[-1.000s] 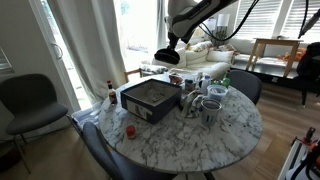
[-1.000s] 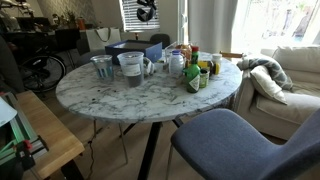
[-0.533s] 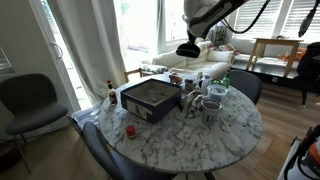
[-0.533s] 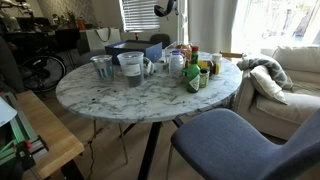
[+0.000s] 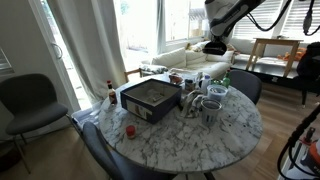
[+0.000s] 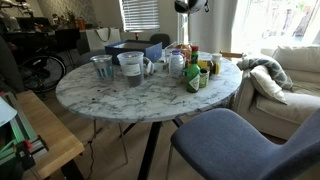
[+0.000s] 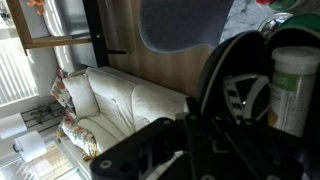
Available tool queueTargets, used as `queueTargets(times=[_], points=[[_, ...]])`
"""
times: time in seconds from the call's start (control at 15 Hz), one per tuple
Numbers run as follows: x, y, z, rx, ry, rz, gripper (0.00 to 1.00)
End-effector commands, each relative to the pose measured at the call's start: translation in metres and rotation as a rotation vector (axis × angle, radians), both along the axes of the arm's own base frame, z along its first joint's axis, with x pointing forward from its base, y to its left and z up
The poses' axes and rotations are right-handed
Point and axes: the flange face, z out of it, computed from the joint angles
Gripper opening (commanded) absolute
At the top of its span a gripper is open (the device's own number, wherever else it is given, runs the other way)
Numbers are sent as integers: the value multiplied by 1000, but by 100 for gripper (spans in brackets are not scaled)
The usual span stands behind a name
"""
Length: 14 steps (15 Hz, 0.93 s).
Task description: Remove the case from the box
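Observation:
The box (image 5: 150,98) is large, shallow and dark with a grey-tan inside. It lies on the round marble table (image 5: 190,135) and also shows at the far side of the table in an exterior view (image 6: 128,47). No case shows inside it. My gripper (image 5: 214,46) is high above the table's far right, well away from the box, and at the top edge in an exterior view (image 6: 185,6). A flat dark shape at its tip looks like the black case (image 5: 215,49). In the wrist view the jaws (image 7: 190,140) are a dark, blurred mass.
Clear plastic tubs, bottles and jars crowd the table beside the box. A small red round object (image 5: 130,130) lies near the front edge. Chairs (image 6: 230,140) ring the table. A white sofa (image 7: 110,100) stands behind.
My gripper has swung from above the box's far side to the right, past the table's far edge, rising slightly with the dark shape still at its tip.

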Motion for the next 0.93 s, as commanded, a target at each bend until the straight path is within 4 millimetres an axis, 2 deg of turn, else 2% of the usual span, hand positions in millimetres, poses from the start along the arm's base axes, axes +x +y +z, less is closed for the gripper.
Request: queueTargets(times=[0.0, 0.07, 0.27, 0.6, 0.73, 0.87], points=[[3, 4, 1, 2, -1, 7, 1], [-1, 0, 3, -12, 11, 9, 1], [-38, -36, 2, -82, 91, -60, 1], [-130, -106, -23, -73, 303, -122, 1], [-164, -116, -37, 17, 354, -68, 1], [-189, -118, -47, 90, 384, -21, 1]])
